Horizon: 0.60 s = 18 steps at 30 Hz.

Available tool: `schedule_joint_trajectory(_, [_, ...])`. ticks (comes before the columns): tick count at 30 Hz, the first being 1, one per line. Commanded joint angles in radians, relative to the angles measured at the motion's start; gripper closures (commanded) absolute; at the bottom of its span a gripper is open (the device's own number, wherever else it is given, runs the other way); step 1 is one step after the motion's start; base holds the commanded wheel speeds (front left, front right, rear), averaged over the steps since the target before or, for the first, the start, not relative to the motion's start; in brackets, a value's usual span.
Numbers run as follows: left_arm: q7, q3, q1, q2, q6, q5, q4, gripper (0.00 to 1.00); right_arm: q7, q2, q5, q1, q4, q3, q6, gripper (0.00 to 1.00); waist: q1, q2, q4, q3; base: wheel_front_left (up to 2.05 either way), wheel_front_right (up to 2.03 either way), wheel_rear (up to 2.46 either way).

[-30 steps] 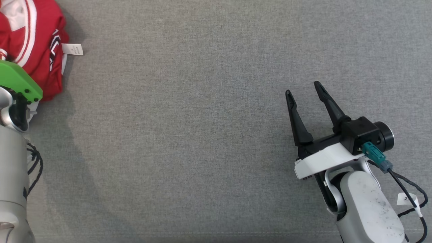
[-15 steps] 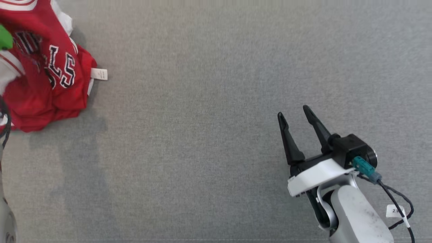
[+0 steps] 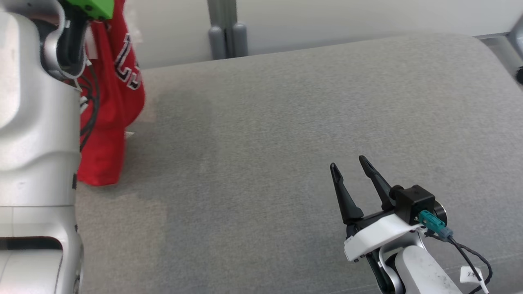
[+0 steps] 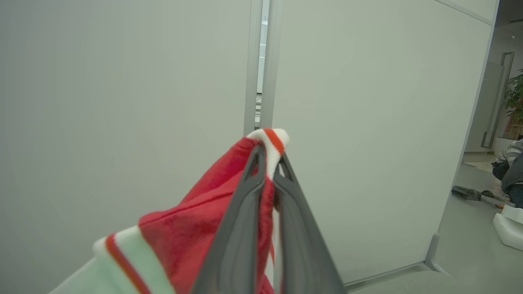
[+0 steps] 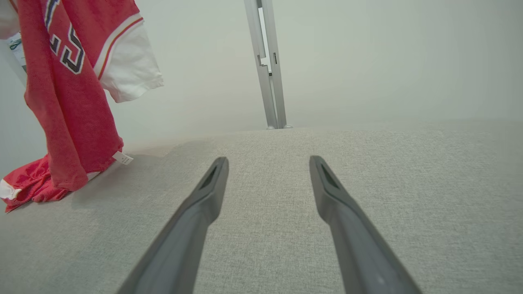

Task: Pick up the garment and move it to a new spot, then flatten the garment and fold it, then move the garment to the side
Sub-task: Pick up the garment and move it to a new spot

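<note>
Grey cushion (image 3: 286, 122) below: we've got the left gripper (image 4: 267, 163) clamped on the jersey (image 3: 106, 122), dangling it for carrying; right gripper (image 3: 348, 161) gapes empty.

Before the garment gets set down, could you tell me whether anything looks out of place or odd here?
Nothing is spilled or damaged. The red garment hangs bunched from the left gripper, shut on its striped trim, while its lower end lies crumpled on the grey surface. The right gripper is open, holding nothing.
</note>
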Motion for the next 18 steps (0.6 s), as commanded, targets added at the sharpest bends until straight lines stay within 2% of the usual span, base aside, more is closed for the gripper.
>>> schedule_joint_trajectory(1, [-0.007,-0.011,-0.010,-0.018,-0.005,-0.009,-0.015,1.00,-0.005,-0.003,-0.005,0.013,0.000,-0.001,0.000,0.00,0.0000,0.0000,-0.141,-0.055,0.00,0.00,0.00])
schedule_joint_trajectory(9, [-0.040,-0.061,0.005,-0.096,-0.006,-0.046,-0.035,1.00,-0.005,-0.003,0.004,-0.012,-0.019,0.000,0.000,0.00,0.0000,0.0000,-0.268,-0.003,0.00,0.00,0.00])
schedule_joint_trajectory(13, [-0.067,-0.086,0.060,-0.114,-0.005,-0.060,-0.002,1.00,-0.006,-0.002,0.017,-0.019,-0.023,-0.007,0.000,0.00,0.0000,0.0000,-0.293,0.034,0.00,0.00,0.00])
schedule_joint_trajectory(18, [-0.108,-0.131,0.148,-0.113,0.003,-0.022,0.071,1.00,-0.007,-0.002,0.021,-0.023,-0.029,-0.016,0.000,0.00,0.0000,0.0000,-0.287,0.072,0.00,0.00,0.00])
